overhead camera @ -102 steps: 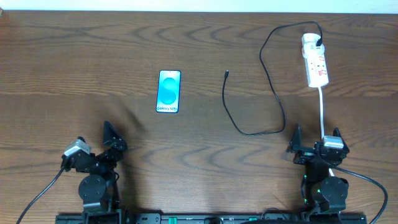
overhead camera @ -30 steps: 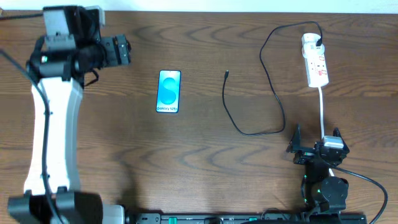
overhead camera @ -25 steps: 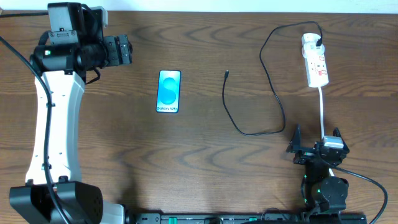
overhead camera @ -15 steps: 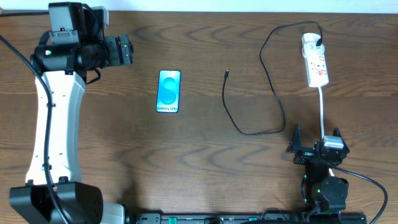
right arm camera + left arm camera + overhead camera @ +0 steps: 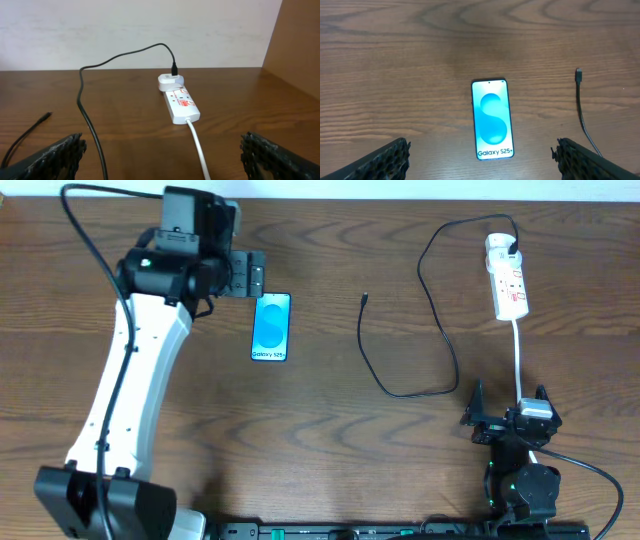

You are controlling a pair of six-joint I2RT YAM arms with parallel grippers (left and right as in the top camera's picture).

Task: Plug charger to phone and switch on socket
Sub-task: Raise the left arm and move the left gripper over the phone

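1. Fingers [image 5: 385, 161] of your left gripper [image 5: 252, 274] were spread wide and held nothing. The gripper hovered above the table [image 5: 330, 440], just beside the far end of the phone [image 5: 492, 119].
2. The phone lay flat below it, screen up, with the "Galaxy" end toward the robot.
3. The connector tip [image 5: 579, 75] of the charger [image 5: 440, 330] lay loose on the wood to the phone's right, near it but apart, so nothing was plugged in.
4. From there the charger looped away to its black plug [image 5: 514, 248], which sat in the far end of the socket [image 5: 508, 285] at the far right. You could not tell whether its red switches were on or off.
5. Your right gripper [image 5: 508, 408] was opened wide and empty, parked low at the near edge beside the socket's white cord [image 5: 518, 355].
6. As I judged it, you were at the opening step, approaching the phone, with neither part of the task done.
7. The next move probably called for a pinch on the cable just behind the tip. The phone would need steadying so the tip could line up with its port.
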